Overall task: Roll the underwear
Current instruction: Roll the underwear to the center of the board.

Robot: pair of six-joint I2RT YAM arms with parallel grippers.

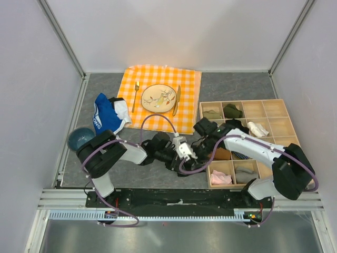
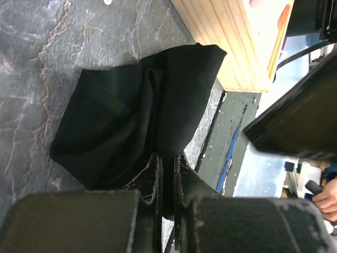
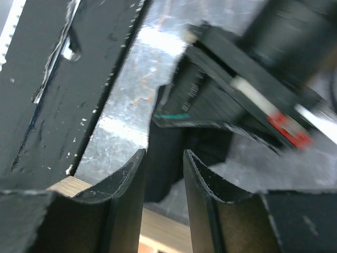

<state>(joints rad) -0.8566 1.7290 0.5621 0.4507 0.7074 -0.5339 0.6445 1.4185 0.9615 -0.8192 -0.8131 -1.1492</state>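
Down on the gray table point(image 1: 231, 87), close to the near edge, the underwear point(image 2: 131, 116) is lying in a loose black heap just beside the wooden box point(image 2: 231, 42). Your left gripper point(image 2: 167, 176) is pinching one edge of it. Its fingers are pressing tight together with black cloth between them. The cloth is bunching into folds that are running away from that pinch.

Your right gripper point(image 3: 164, 174) is hanging close to the left one. Its fingers are sitting a little apart, and something dark is showing in the gap. That view is blurry, but those fingers are not holding the cloth, only hanging over it.

From above, your two arms are meeting in the middle and hiding most of the underwear. Farther back, a plate point(image 1: 158, 97), a fork point(image 1: 136, 95) and a knife point(image 1: 177, 100) are sitting on an orange checked cloth point(image 1: 187, 113). A blue garment point(image 1: 105, 116) with white trim is lying left of that cloth. A round blue bowl point(image 1: 79, 138) is sitting near your left arm. Small folded clothes are lying in some parts of the box.
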